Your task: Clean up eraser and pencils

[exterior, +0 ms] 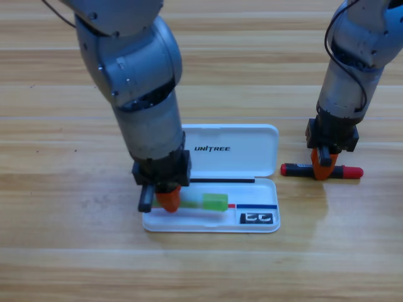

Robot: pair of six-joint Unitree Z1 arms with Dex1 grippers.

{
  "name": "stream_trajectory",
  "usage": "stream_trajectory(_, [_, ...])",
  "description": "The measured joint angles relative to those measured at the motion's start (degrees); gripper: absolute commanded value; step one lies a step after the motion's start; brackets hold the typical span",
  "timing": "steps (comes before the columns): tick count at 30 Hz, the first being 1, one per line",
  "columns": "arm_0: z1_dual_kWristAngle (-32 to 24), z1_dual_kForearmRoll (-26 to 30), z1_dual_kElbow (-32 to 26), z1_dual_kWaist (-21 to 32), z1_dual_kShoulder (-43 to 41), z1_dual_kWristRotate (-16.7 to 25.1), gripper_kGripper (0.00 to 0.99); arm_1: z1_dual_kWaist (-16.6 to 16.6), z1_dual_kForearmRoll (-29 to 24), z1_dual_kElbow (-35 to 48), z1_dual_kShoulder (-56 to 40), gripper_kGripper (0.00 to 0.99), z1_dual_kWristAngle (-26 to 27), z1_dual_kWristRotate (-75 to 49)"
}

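Wooden table [56,264] carries everything, with the open white case [252,141] near the middle. Its lid stands open so the tray can receive things; the green pencil [211,201] and the eraser [257,218] rest inside already. Left gripper [167,201] points down at the green pencil's left end; if its jaws grip, I cannot tell. Right gripper [322,168] is over the middle of the black pencil [322,170], outside the case, and its jaws seem clamped on it, probably for lifting.
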Motion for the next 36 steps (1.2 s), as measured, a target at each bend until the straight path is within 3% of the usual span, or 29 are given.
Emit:
stream_trajectory(14, [0.0,0.0,-0.4,-0.3,1.7,-0.7,0.000,0.1,0.0,1.4,-0.9,0.000,-0.4,0.0])
stream_trajectory(29, [0.0,0.0,-0.9,-0.4,2.1,-1.6,0.000,3.0,5.4,6.9,-15.9,0.000,1.0,1.7])
stream_trajectory(30, [0.0,0.0,-1.1,-0.4,2.1,-1.8,0.107,3.3,5.5,6.9,-16.3,0.000,1.0,1.8])
stream_trajectory(32, [0.0,0.0,-1.4,-0.4,2.1,-2.6,0.644,4.0,5.6,6.9,-16.5,0.000,1.0,2.2])
stream_trajectory(33, [0.0,0.0,-1.4,-0.4,2.1,-2.8,0.847,4.2,5.6,6.9,-16.5,0.000,1.0,2.4])
stream_trajectory(34, [0.0,0.0,-1.4,-0.4,2.1,-2.8,0.966,4.5,5.6,6.9,-16.5,0.000,1.0,2.6])
stream_trajectory(36, [0.0,0.2,-1.4,-0.4,2.1,-2.9,0.990,5.1,5.6,6.9,-16.5,0.000,1.5,3.0])
